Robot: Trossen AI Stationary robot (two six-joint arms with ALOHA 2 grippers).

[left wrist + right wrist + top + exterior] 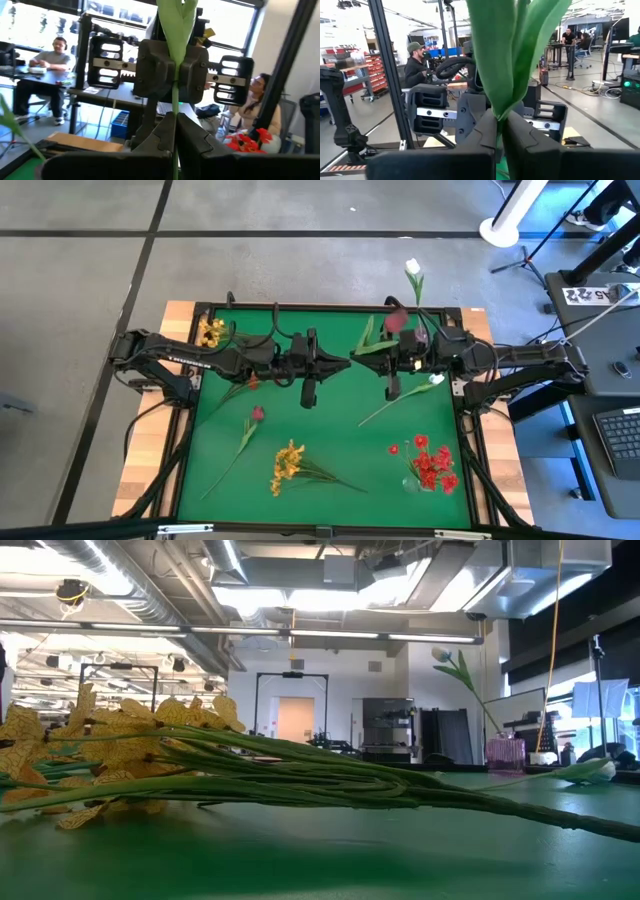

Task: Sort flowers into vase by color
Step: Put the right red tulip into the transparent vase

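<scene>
A flower with a thin green stem and broad green leaves [372,340] stands upright in mid-air over the green mat [320,430]. My left gripper [347,363] and my right gripper [384,366] face each other, both shut on it. A dark pink bud [397,320] shows just beyond the leaves. In the left wrist view the stem [175,100] runs up between my left gripper's fingers [175,132]. In the right wrist view the leaves [515,55] rise above my right gripper [500,132]. The stem's lower end is hidden. My left gripper pinches the green stem [175,107] between its two fingers, below the leaves. The fingers lie level, come from the table's left and cross the stem. The flower stands upright, clear of the mat. My right gripper pinches the flower where the leaves join the stem [503,116]. Its fingers lie level, come from the table's right and cross the stem. The leaves stand up above them.
On the mat lie a yellow spray [287,465] [120,750], a pink-budded stem [257,415], a white tulip [435,380] and a red-headed stem [252,381]. Red flowers [432,465] stand near right, yellow ones [210,330] far left. A pink vase [505,752] holds a white tulip [412,268]. People sit beyond the table.
</scene>
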